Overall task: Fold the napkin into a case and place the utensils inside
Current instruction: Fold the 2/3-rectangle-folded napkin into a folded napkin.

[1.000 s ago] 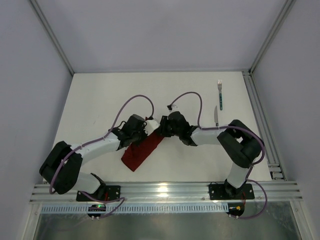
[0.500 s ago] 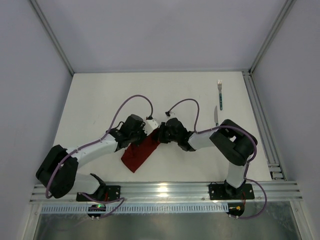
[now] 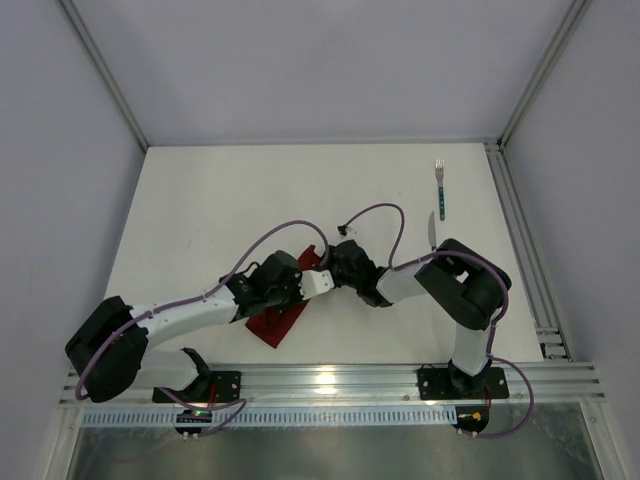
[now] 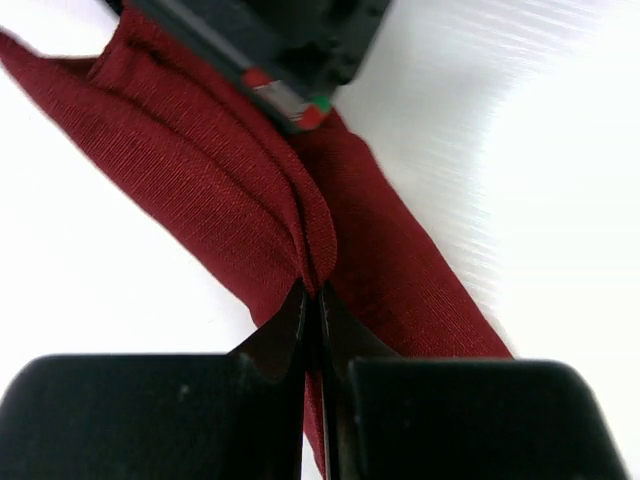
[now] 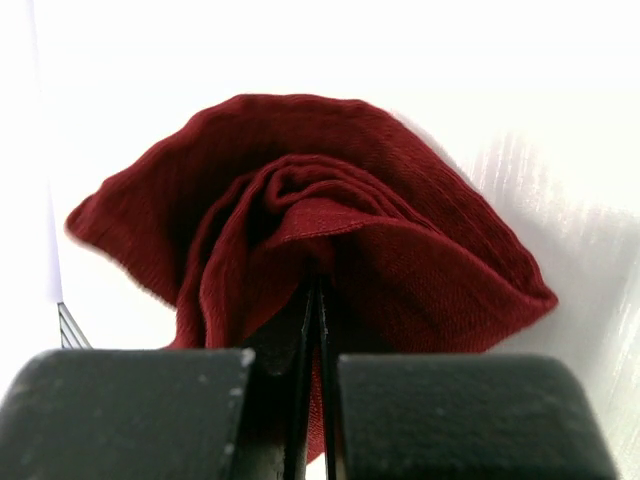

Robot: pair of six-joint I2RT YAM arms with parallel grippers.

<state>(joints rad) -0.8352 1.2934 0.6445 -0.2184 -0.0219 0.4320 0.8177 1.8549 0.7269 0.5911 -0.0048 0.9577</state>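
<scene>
At table centre, top view: the napkin (image 3: 278, 323) lies as a narrow folded strip under both arms, whose wrists meet above it and hide the fingertips.
Utensils, top view: the fork (image 3: 439, 186) and knife (image 3: 433, 232) lie at the far right, well apart from the cloth.
Left wrist view: the left gripper (image 4: 312, 305) is pinched tight on a raised fold ridge.
Right wrist view: the right gripper (image 5: 312, 295) is pinched tight on bunched layers at the cloth's end.
Handling: the napkin is judged soft, light and limp, and its layers may slide. Take fold edges, all layers together.
View difference: only the wrist views show the grips, and only the top view shows the utensils.
</scene>
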